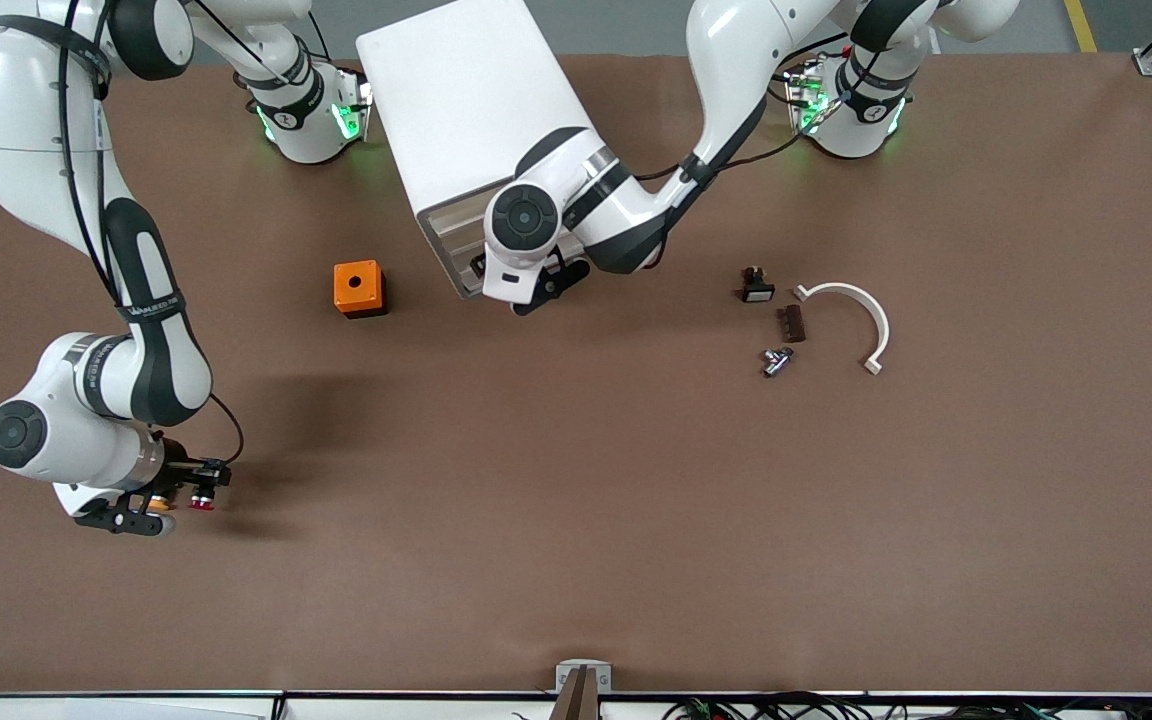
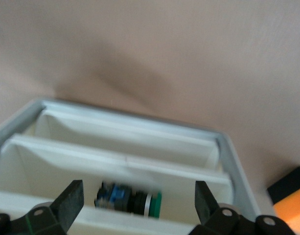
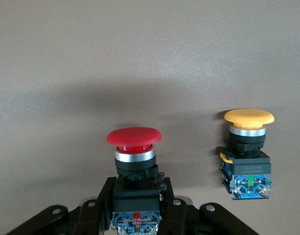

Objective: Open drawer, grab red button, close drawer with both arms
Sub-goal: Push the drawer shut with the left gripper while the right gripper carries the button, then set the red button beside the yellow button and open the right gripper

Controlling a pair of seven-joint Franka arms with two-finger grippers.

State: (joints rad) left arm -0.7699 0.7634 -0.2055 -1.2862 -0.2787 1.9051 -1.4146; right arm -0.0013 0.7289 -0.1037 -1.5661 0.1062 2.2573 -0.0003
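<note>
The right gripper [image 1: 176,497] sits low near the counter's front edge at the right arm's end, clenched on the black body of the button [image 3: 134,147], red cap pointing away from the wrist. The orange-capped button [image 3: 248,152] stands just beside it, so it is best kept clear when the button is set down. The left gripper [image 2: 135,200], fingers [image 2: 70,200] spread and grasping nothing, hovers at the cabinet [image 1: 471,110] by the counter's back edge, over the open drawer [image 2: 115,166]. Pushing the drawer front squarely should close it without jamming.
</note>
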